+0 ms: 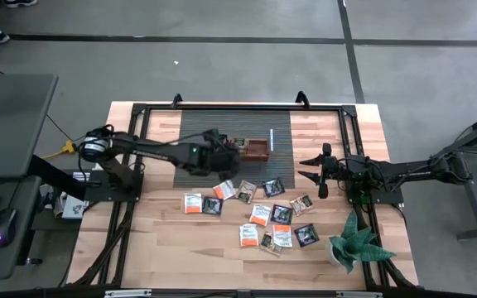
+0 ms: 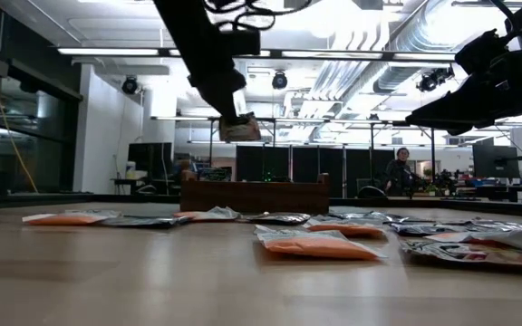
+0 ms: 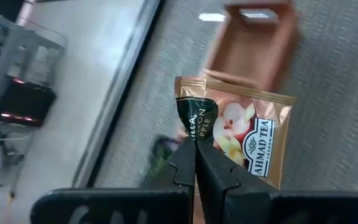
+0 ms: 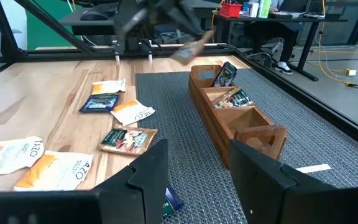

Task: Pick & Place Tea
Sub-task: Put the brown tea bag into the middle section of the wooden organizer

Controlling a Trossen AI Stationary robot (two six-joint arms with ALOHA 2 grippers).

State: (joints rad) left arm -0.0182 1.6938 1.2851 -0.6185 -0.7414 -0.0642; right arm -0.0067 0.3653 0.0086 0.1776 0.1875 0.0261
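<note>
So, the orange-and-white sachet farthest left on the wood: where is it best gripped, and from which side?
Probably its free left edge, from straight above. This orange-and-white sachet lies flat on the table, so a sideways approach finds nothing to pinch, and a dark sachet lies close on its right. The left gripper is shut on a beige sachet; the right gripper waits open.

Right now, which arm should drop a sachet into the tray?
Left. Its gripper is shut on a beige sachet raised near the wooden tray; the right gripper waits open, empty, farther off.
</note>
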